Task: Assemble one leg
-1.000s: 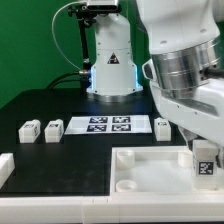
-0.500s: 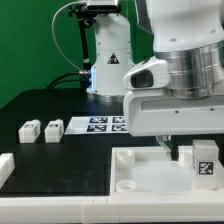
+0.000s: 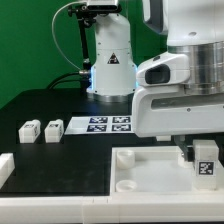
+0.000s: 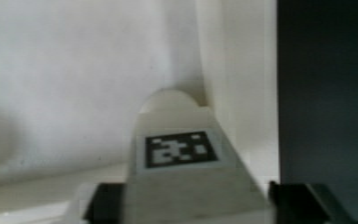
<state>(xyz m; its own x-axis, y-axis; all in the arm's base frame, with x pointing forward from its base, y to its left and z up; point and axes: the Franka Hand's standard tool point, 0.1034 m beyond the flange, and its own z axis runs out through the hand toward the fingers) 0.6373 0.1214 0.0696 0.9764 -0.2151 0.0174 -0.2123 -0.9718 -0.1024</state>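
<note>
A flat black matte tabletop (image 3: 30,108) fills the lower part of the exterior view and runs back to a plain bright green backdrop wall (image 3: 30,45) that closes off the scene behind it. The green surface is smooth and evenly lit, with no window, door or seam visible in it. A thin white cable (image 3: 62,40) loops in front of the green wall, dropping toward the table's far edge. Light falls softly from above and in front, leaving the tabletop dull with only faint shadows. In the wrist view a dark vertical band (image 4: 327,90) borders pale, blurred surfaces.
</note>
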